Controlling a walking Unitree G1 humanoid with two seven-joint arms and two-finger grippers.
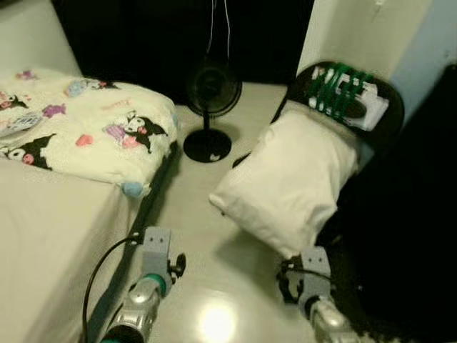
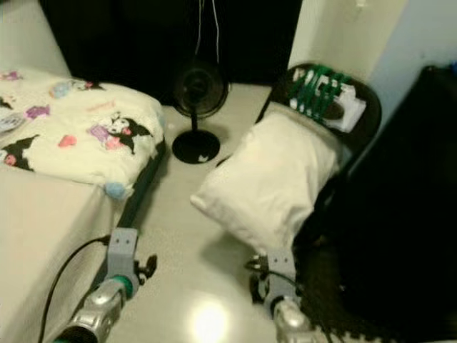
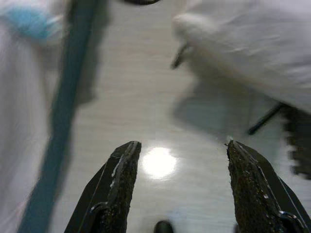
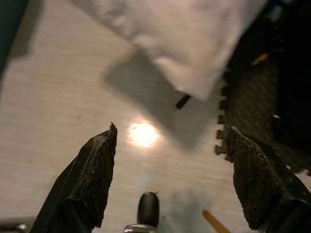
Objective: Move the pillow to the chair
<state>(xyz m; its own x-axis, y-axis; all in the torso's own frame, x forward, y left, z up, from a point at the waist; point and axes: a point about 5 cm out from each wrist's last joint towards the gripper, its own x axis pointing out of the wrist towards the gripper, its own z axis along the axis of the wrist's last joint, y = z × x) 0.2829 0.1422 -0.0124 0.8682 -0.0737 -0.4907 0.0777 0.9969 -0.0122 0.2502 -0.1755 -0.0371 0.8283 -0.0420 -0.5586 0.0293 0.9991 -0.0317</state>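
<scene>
Pillow on the chair, ahead of both end effectors and to the right of the left one

The white pillow lies propped on the dark chair, its upper end against the backrest and its lower corner overhanging the seat edge toward the floor; its long axis runs from that low near corner up and away to the right. From how it lies, the placing looks done or nearly so. The right end effector hangs just below and in front of the overhanging corner, fingers spread wide and empty, clearly the nearer arm. The left end effector, also wide and empty, sits farther left over bare floor beside the bed; a standing fan is beyond.
</scene>
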